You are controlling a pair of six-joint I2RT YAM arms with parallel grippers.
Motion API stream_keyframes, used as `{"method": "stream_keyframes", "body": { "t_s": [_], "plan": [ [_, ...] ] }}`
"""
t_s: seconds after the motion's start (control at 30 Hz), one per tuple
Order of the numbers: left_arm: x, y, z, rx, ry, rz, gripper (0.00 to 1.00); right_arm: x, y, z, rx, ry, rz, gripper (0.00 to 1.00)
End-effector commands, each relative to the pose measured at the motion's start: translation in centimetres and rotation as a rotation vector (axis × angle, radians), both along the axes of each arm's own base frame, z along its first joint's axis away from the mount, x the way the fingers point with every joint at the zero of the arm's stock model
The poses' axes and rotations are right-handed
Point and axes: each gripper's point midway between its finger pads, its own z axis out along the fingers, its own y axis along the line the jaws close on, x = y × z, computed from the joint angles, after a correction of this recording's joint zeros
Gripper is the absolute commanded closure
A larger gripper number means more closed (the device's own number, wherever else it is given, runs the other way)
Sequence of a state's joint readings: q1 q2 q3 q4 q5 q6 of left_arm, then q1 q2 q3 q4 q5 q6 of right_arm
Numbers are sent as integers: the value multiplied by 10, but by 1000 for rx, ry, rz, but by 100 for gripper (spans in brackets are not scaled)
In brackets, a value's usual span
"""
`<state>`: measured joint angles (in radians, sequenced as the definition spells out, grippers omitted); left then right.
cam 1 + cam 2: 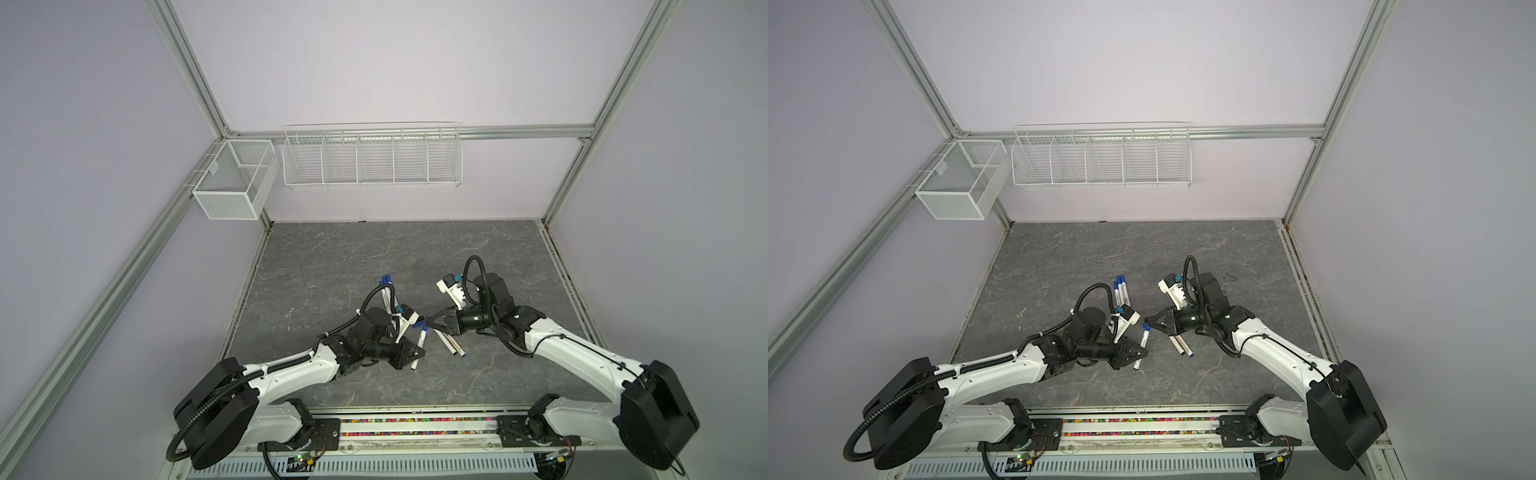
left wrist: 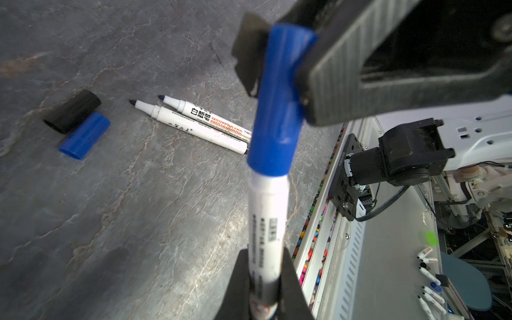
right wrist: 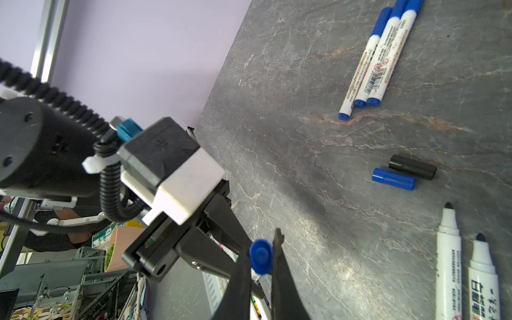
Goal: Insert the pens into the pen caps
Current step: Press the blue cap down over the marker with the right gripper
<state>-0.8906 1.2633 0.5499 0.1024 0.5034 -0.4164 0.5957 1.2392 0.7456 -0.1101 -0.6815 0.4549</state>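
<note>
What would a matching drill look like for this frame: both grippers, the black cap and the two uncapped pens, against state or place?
Things:
1. left gripper
2. right gripper
3. black cap
4. two uncapped pens

States or places:
A. lying side by side on the table
B. shut on the held pen, at its white barrel
C. on the table, beside a loose blue cap
D. shut on the blue cap on the held pen's end

Pairs: 1-B, 2-D, 3-C, 4-A

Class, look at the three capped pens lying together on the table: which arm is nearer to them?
Left. The wrist of the left arm sits right beside the three capped pens, partly hiding them; the right arm is apart, on their other side.
</note>
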Motion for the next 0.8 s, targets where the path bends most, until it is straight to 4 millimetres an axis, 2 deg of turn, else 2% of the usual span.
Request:
{"method": "stream_keyframes", "body": {
  "t_s": [0.0,0.3,0.57,0.77],
  "plan": [
    [62,-2,57,-162,-155,200,100,-92,2,0,64,268,305,93],
    [63,-3,63,-159,-155,165,100,-104,-2,5,52,262,343,94],
    [62,4,53,-21,-224,107,100,-107,-7,4,-12,249,362,94],
    [64,10,54,3,-272,121,100,-108,-7,5,-27,251,377,93]
  ]
}}
